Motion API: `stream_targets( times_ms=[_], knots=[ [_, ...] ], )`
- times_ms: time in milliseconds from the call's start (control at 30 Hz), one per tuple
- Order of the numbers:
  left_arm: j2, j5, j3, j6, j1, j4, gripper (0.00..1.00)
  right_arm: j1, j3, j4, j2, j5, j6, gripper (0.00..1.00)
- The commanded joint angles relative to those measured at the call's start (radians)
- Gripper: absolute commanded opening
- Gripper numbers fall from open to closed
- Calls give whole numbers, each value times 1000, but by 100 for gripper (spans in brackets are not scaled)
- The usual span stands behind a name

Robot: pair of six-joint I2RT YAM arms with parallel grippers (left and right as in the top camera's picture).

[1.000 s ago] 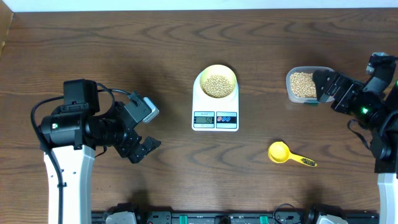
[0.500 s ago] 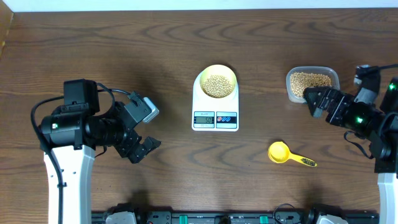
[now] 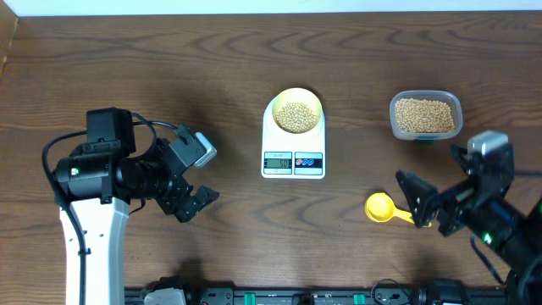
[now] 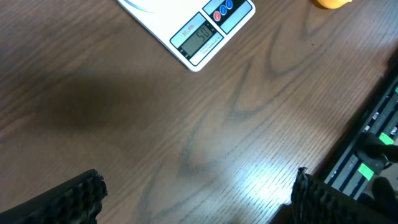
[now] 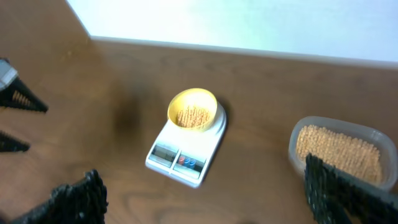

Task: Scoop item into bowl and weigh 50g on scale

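The pale yellow bowl (image 3: 298, 110) sits on the white scale (image 3: 293, 159) at the table's middle, with beige beans (image 3: 295, 116) in it. The bowl (image 5: 193, 110) and the scale (image 5: 180, 155) also show in the right wrist view. The scale's display (image 4: 198, 40) shows in the left wrist view. My left gripper (image 3: 196, 203) is open and empty, left of the scale. My right gripper (image 3: 419, 207) is open and empty, high at the right beside the yellow scoop (image 3: 391, 209).
A clear plastic tub (image 3: 425, 116) full of beans stands right of the scale; it also shows in the right wrist view (image 5: 341, 149). A black rail with green parts (image 3: 279, 296) runs along the front edge.
My right arm has pulled back from the tub toward the front right, ending beside the yellow scoop. The left arm has not moved.
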Motion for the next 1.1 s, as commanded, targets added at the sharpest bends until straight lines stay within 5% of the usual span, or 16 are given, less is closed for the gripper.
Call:
stream_targets(
  times_ms=[0, 367, 1067],
  knots=[
    [1, -2, -7, 24, 4, 0, 98, 41, -98, 42, -107, 90, 29, 99],
    [1, -2, -7, 24, 4, 0, 98, 36, -553, 369, -491, 172, 100, 99],
    [1, -2, -7, 24, 4, 0, 98, 38, -967, 864, -552, 290, 100, 99]
  ],
)
